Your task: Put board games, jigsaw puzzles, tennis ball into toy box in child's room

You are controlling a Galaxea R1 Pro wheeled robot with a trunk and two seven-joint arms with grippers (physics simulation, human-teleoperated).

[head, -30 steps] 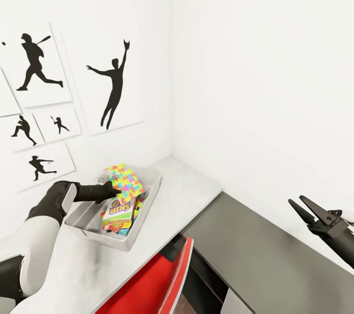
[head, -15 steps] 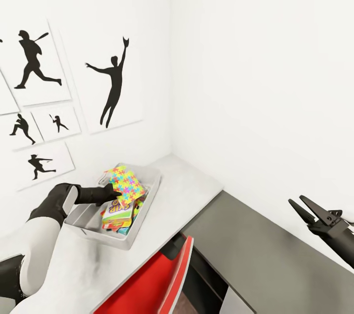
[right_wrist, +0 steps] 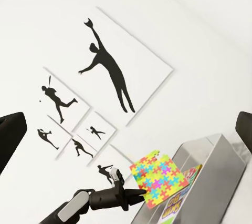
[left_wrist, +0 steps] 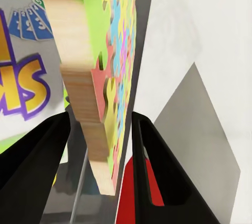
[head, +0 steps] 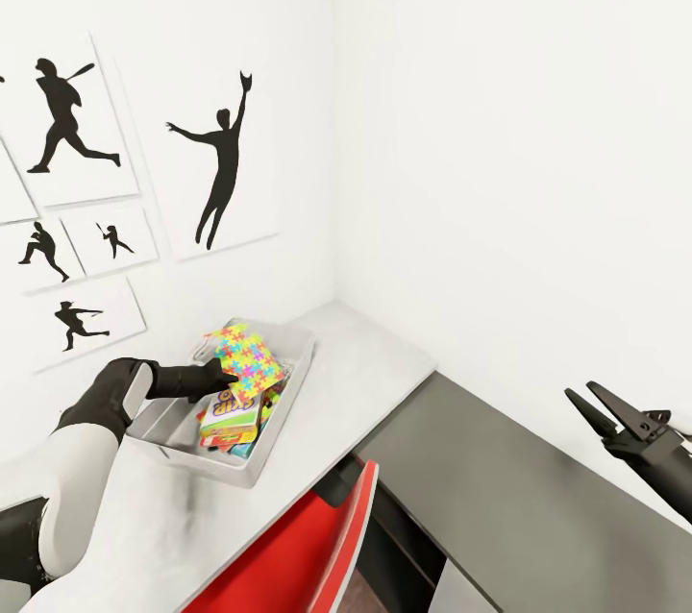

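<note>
**Jigsaw puzzle — held over toy box, release pending**

Jigsaw puzzle [head: 244, 355]: a thin multicoloured square, recorded tilted on edge above the toy box [head: 293, 389], clamped between the fingers of the left tool [head: 224, 380]. Beneath it, inside the box, a SKIP-BO board game [head: 231, 409] was noted lying flat.

Right tool [head: 588, 399]: recorded unclenched, holding nothing, well apart over the dark section of the tabletop [head: 500, 488].

Risk, as judged: released while so steeply tilted, the puzzle could be left propped against the box wall or tipped over the rim; contact with the thin wall could shift the box.

Surroundings: light grey tabletop section [head: 365, 354] set in a white corner; silhouette prints [head: 223, 161] on the wall; red chair [head: 298, 555] drawn up below.
</note>
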